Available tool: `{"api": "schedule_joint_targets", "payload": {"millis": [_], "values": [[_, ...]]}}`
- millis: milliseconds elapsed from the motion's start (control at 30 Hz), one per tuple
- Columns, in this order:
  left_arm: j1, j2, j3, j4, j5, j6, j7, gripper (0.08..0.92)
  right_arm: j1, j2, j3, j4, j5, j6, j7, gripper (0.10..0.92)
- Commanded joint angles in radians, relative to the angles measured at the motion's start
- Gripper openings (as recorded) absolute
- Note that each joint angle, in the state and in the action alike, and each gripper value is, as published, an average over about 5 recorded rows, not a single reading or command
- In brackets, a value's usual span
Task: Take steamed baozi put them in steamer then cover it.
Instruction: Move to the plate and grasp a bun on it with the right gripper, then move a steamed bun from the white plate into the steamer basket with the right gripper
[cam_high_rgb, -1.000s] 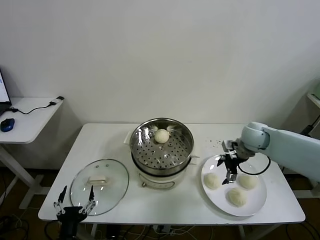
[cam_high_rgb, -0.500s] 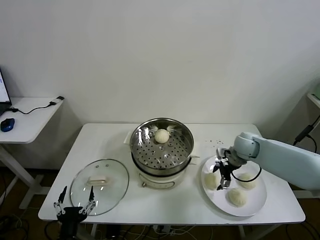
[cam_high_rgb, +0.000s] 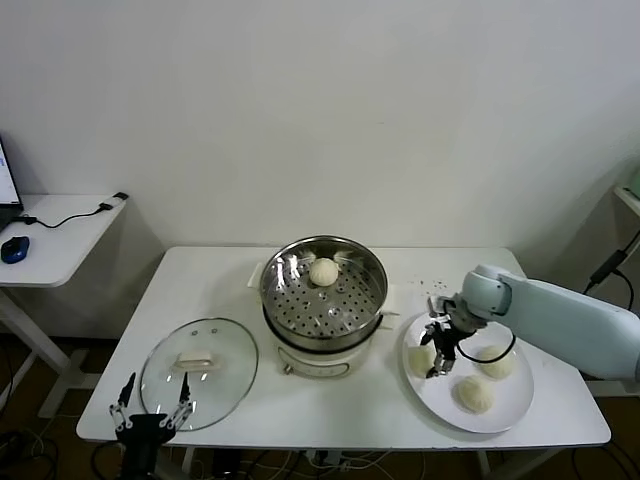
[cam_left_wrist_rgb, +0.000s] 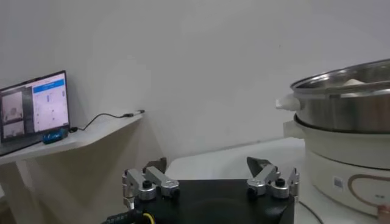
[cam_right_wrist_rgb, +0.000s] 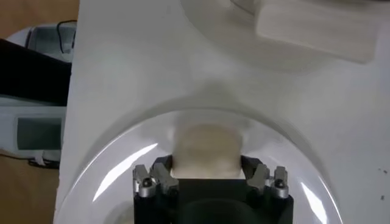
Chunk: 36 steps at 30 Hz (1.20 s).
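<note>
stainless steel marks the steamer (cam_high_rgb: 323, 291), which stands mid-worktop on its white base, its perforated tray holding one baozi (cam_high_rgb: 323, 271) at the far side. the white worktop (cam_high_rgb: 300, 415) also carries the cover (cam_high_rgb: 199, 359), a clear glass lid with a cream bar handle, lying flat to the left of the steamer and near the front edge. to the right of the steamer sits a round white plate (cam_high_rgb: 505, 408) with three more baozi on it.

the right end effector (cam_high_rgb: 439, 352) is down on the plate's left side, its fingers (cam_right_wrist_rgb: 157, 177) set on either side of the leftmost bun (cam_right_wrist_rgb: 207, 151) and touching its flanks in the right wrist view, starting to close on that bun, which rests on the plate. the other two buns (cam_high_rgb: 494, 362) lie just beside it, toward the plate's right and near parts.

the left end effector (cam_high_rgb: 150, 408) hangs at the worktop's near left edge, just in front of the cover, its fingers (cam_left_wrist_rgb: 145, 181) spread wide and grasping nothing. a side desk (cam_high_rgb: 60, 225) with a blue mouse (cam_high_rgb: 14, 249) stands far left.
</note>
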Motion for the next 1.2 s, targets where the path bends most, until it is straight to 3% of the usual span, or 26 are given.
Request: {"api": "schedule_joint_targets", "payload": {"millis": [33,200,433,767,1000,1200], "values": [[0.001,-0.001,0.005,-0.005,0.003,0.003,0.001,0.823,0.233,-0.040,-0.118,0.021,0.113,0.010,-0.020,0.701],[0.000,-0.004,0.014,-0.015,0.010,0.007,0.002,0.823,0.566,-0.029,-0.345,0.017,0.263,0.042,-0.052,0.696],[-0.007,-0.005,0.030,-0.020,0.011,0.007,0.004,0.823,0.862,0.108,-0.549,-0.049,0.554,0.070,-0.081,0.696],[-0.006,0.003,0.047,-0.023,0.009,-0.001,0.007,0.823,0.785,0.406,-0.468,-0.129,0.639,0.021,-0.039,0.696],[-0.001,0.005,0.036,-0.023,0.002,-0.011,0.006,0.823,0.654,0.621,-0.407,-0.253,0.614,0.004,-0.022,0.696],[0.002,0.004,0.028,-0.019,-0.008,-0.018,0.006,0.823,0.546,0.719,-0.375,-0.331,0.567,0.001,-0.017,0.696]]}}
